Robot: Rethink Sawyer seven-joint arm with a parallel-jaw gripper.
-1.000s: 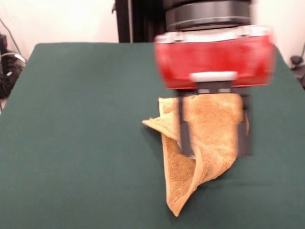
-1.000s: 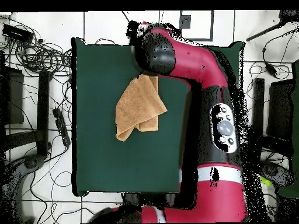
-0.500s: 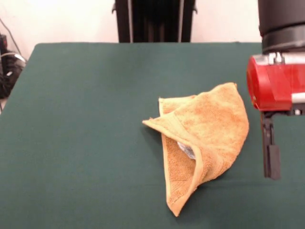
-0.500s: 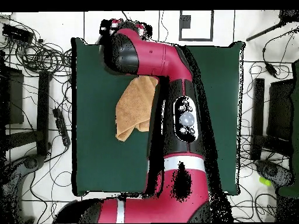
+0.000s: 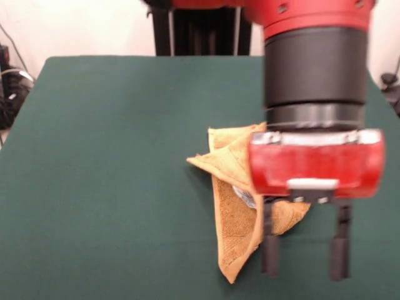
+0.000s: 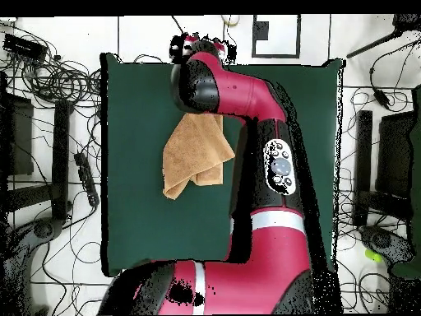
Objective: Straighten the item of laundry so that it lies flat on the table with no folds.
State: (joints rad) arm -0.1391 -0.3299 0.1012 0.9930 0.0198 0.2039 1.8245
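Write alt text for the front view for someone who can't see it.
A crumpled, folded orange-yellow towel lies on a dark green table. The red and black robot arm's hand hangs in front of the towel's right part, its two dark fingers apart and holding nothing.

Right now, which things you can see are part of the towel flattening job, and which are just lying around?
Part of the job:
- towel, folded over itself
- green table
- gripper, open, high above the table

Lying about:
- cables on the floor beside the table
- equipment off the table's other side
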